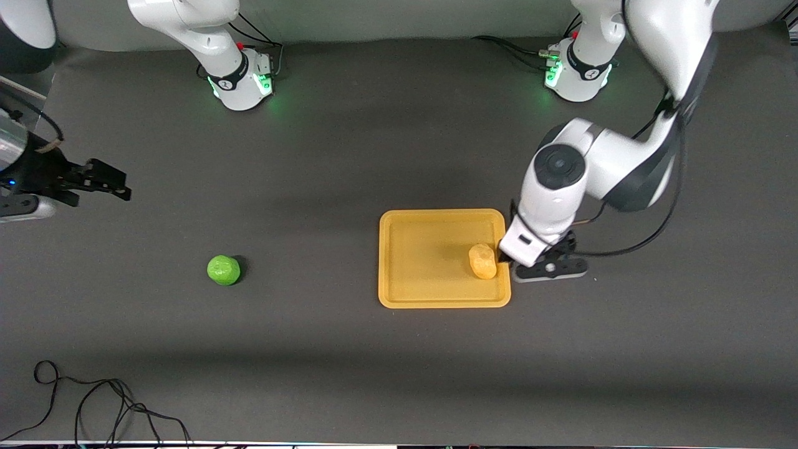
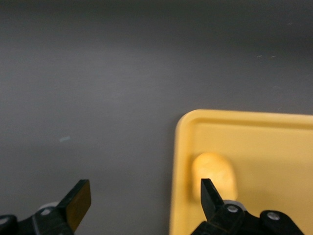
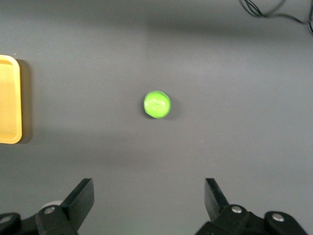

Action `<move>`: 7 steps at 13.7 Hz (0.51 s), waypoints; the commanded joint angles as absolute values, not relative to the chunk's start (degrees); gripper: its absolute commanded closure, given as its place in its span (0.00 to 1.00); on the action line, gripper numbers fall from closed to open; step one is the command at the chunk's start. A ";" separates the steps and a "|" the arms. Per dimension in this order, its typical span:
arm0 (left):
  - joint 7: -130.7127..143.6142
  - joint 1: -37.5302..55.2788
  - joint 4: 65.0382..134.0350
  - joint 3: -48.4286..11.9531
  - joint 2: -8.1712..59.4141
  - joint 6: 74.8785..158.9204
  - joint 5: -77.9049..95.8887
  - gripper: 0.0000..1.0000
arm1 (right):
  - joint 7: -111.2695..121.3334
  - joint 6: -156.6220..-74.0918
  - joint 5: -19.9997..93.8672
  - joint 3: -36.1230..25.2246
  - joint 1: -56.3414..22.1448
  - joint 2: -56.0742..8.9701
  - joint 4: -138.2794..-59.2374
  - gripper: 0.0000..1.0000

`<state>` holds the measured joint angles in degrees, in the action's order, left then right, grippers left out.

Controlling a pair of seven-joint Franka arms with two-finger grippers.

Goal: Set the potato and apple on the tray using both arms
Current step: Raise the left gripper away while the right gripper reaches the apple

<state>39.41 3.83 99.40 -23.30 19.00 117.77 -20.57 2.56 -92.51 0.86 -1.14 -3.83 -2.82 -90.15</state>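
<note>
The potato (image 1: 482,260) lies on the tray (image 1: 430,287), close to the rim at the left arm's end. My left gripper (image 1: 506,260) is high over that rim, open and empty. In the left wrist view the potato (image 2: 215,169) sits on the tray (image 2: 274,142) just past one fingertip (image 2: 209,193), and my left gripper (image 2: 144,200) straddles the rim. The green apple (image 1: 223,270) rests on the table toward the right arm's end. My right gripper (image 1: 115,182) hangs open and empty over the table's right-arm end. The right wrist view shows the apple (image 3: 157,104) ahead of the gripper (image 3: 149,200).
The table is covered with a dark mat (image 1: 349,156). Loose black cables (image 1: 93,405) lie near the front edge at the right arm's end. The tray's corner (image 3: 9,98) shows at the edge of the right wrist view. Both arm bases (image 1: 243,81) stand along the back.
</note>
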 commanded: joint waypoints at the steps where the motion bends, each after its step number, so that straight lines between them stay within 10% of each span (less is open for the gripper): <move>1: 26.16 -1.73 98.01 -22.94 12.14 108.57 -12.51 0.00 | 1.49 -98.67 0.44 -1.84 -5.71 -2.29 -96.03 0.00; 7: 7.41 -16.51 99.05 -22.94 4.58 104.60 0.60 0.00 | 1.49 -120.72 1.75 -2.20 -5.54 -1.41 -117.38 0.00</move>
<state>11.77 -13.12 97.75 -22.40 7.59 106.80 -3.11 2.07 -113.03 0.99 -1.99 -5.35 -3.44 -108.87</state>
